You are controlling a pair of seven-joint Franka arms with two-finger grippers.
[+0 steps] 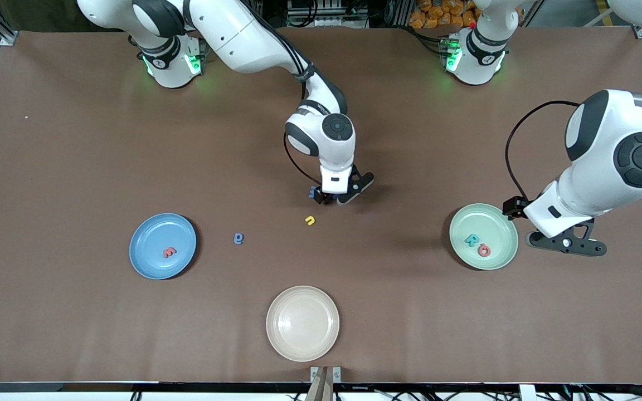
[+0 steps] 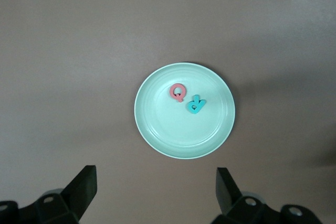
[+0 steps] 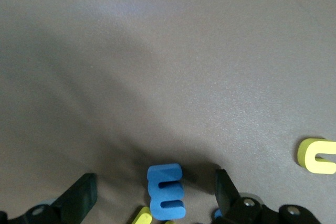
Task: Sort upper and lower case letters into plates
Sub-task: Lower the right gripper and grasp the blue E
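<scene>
The right gripper (image 3: 152,195) hangs low over the blue E (image 3: 166,198), jaws spread wide and empty, the letter between its fingers with its long axis running away from the wrist (more letters crowd beside it). The left gripper (image 2: 155,190), also wide and empty, waits beside the green plate (image 1: 507,253).

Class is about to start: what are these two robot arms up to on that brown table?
They are sorting small foam letters into plates. The right gripper hangs open low over a blue foam letter E mid-table. The left gripper waits open beside the pale green plastic plate, which holds a red Q and a teal R. The blue plastic plate holds one red letter.
</scene>
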